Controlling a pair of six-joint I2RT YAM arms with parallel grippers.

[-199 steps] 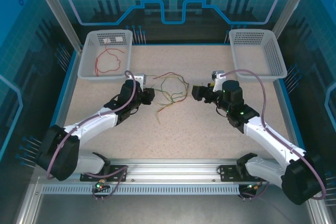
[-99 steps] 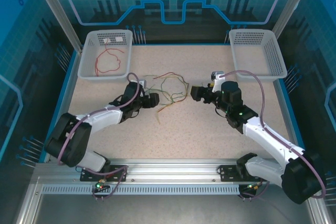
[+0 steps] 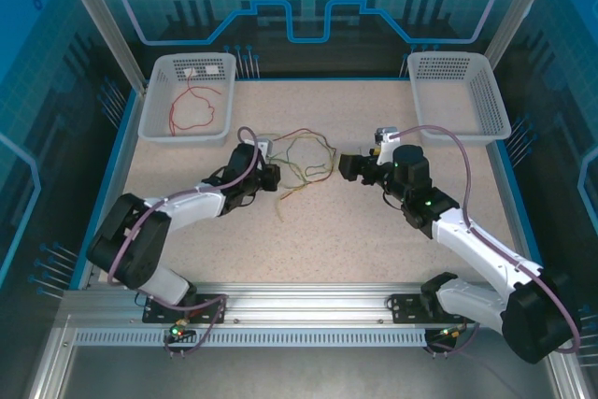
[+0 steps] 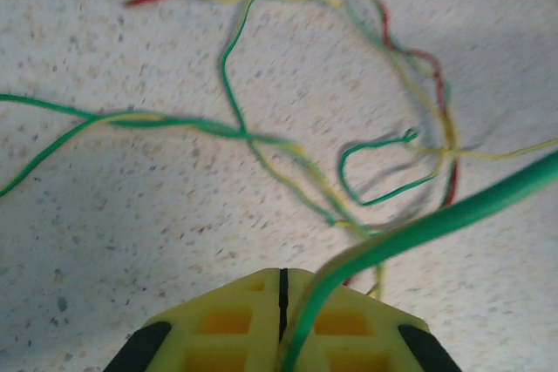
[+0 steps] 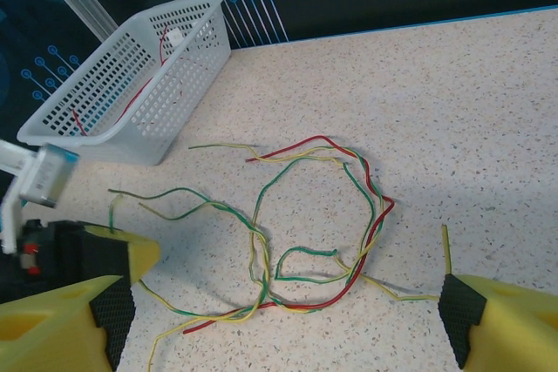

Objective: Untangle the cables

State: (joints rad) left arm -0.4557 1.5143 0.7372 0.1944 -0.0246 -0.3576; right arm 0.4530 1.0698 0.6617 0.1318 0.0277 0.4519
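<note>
Cables [image 5: 259,259] thin, wavy, on speckled tabletop [image 3: 327,231]; left fingers [image 4: 227,320] pinch green strand [image 4: 471,206], apparently; right fingers [image 5: 506,320] spread.

No readable text, no labels, no numbers

The cables [image 3: 304,161] lie mid-frame on the table [image 3: 336,231], between the left gripper [image 3: 271,177] and the right gripper [image 3: 347,167]. The upper-left basket [image 3: 155,105] holds a lone cable [image 3: 192,109]. The upper-right basket [image 3: 490,100] sits opposite.
</note>
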